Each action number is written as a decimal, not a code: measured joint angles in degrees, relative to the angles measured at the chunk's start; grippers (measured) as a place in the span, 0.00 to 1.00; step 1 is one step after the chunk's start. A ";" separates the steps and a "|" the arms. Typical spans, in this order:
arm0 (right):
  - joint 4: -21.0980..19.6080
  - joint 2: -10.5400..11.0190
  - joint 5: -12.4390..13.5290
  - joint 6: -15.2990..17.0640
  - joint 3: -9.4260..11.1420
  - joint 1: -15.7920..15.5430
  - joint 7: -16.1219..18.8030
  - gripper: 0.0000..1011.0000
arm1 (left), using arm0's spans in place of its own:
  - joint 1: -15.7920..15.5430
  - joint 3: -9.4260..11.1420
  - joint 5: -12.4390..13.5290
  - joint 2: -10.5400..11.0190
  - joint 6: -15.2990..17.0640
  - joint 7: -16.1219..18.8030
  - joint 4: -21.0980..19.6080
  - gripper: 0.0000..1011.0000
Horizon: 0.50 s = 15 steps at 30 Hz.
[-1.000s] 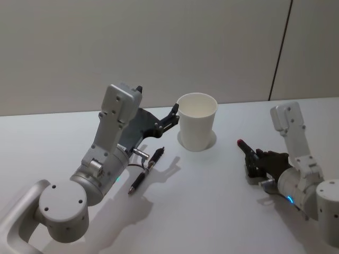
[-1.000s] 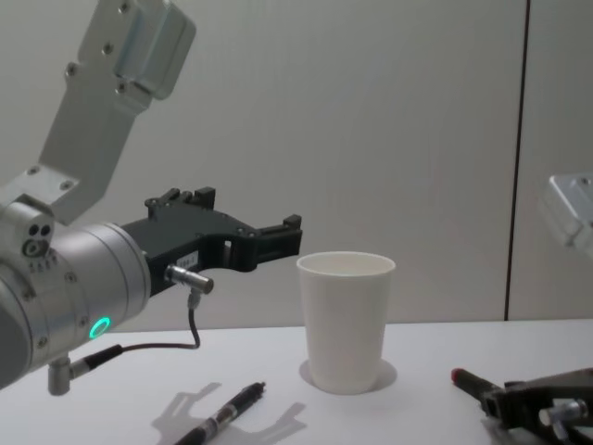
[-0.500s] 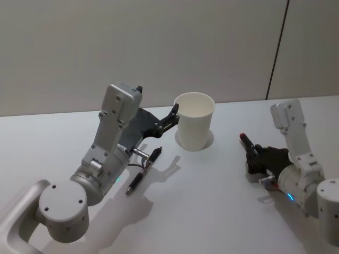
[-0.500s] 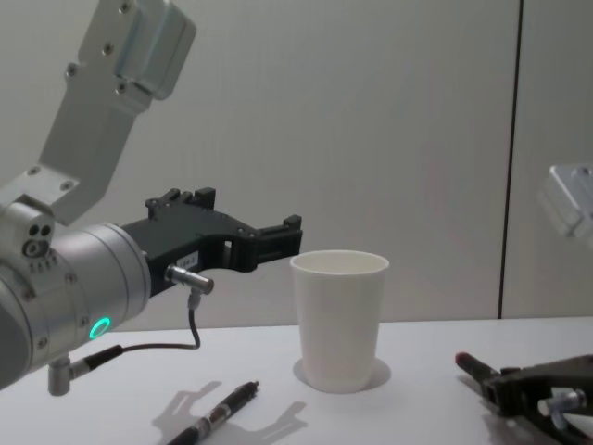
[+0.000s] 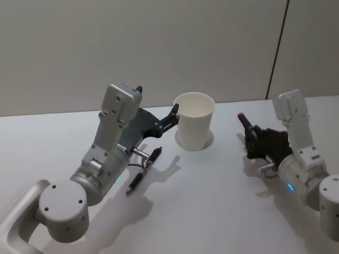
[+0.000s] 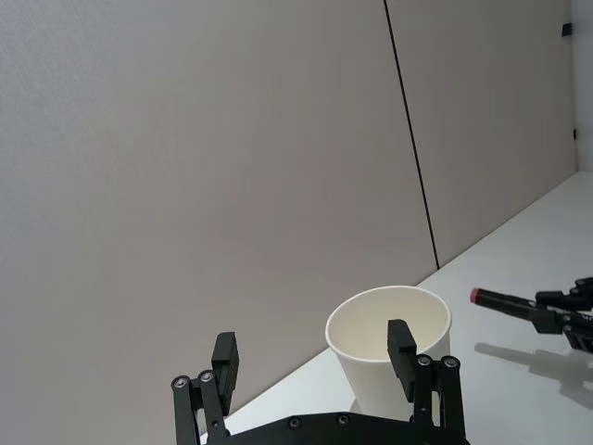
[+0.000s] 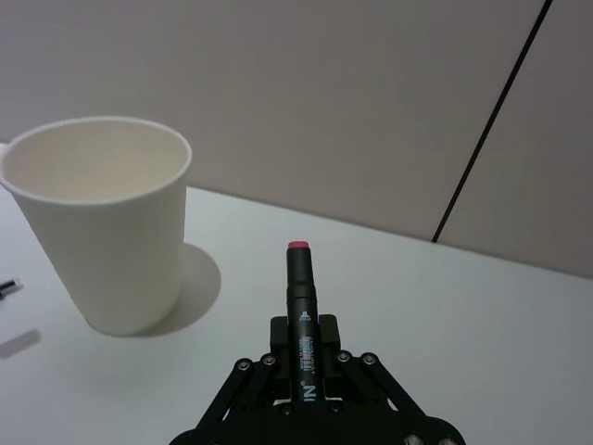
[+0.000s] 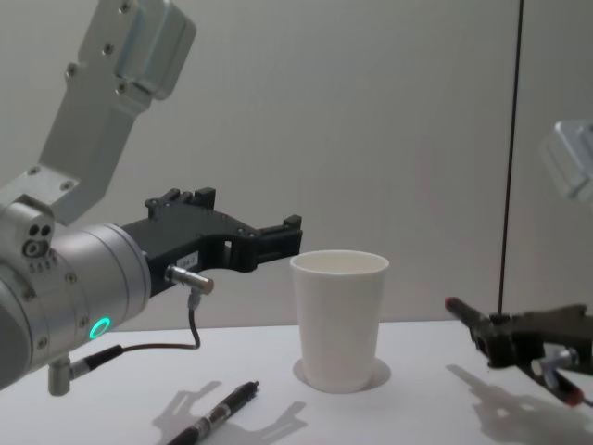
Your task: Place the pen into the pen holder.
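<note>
The pen holder, a white paper cup point(image 5: 194, 123) point(image 8: 338, 320) point(image 7: 102, 227) point(image 6: 389, 357), stands upright at the table's middle back. My right gripper point(image 5: 255, 141) point(image 8: 501, 337) point(image 7: 304, 349) is shut on the pen point(image 5: 244, 125) point(image 8: 469, 316) point(image 7: 301, 301) point(image 6: 505, 300), a black marker with a red end. It hangs above the table to the right of the cup, red end pointing toward the cup and clearly below the rim. My left gripper point(image 5: 173, 114) point(image 8: 278, 244) point(image 6: 312, 352) hovers open just left of the cup, holding nothing.
A second black pen point(image 5: 144, 170) point(image 8: 222, 413) lies on the white table point(image 5: 212, 201) under the left arm, left of the cup. A thin cable point(image 8: 190, 324) hangs from the left wrist. A plain wall stands behind the table.
My right gripper has risen off the table with the pen and drawn nearer the cup's height. The left arm and the pen on the table have stayed put.
</note>
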 joint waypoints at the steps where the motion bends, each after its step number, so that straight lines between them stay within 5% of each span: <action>1: 0.01 0.02 -0.15 -0.51 0.03 0.07 0.07 0.17 | 0.00 0.00 0.00 0.00 0.00 0.00 0.00 0.99; 15: 0.50 0.15 -1.99 -11.86 0.57 1.34 1.30 0.17 | 0.00 0.00 0.00 0.00 0.00 0.00 0.00 0.99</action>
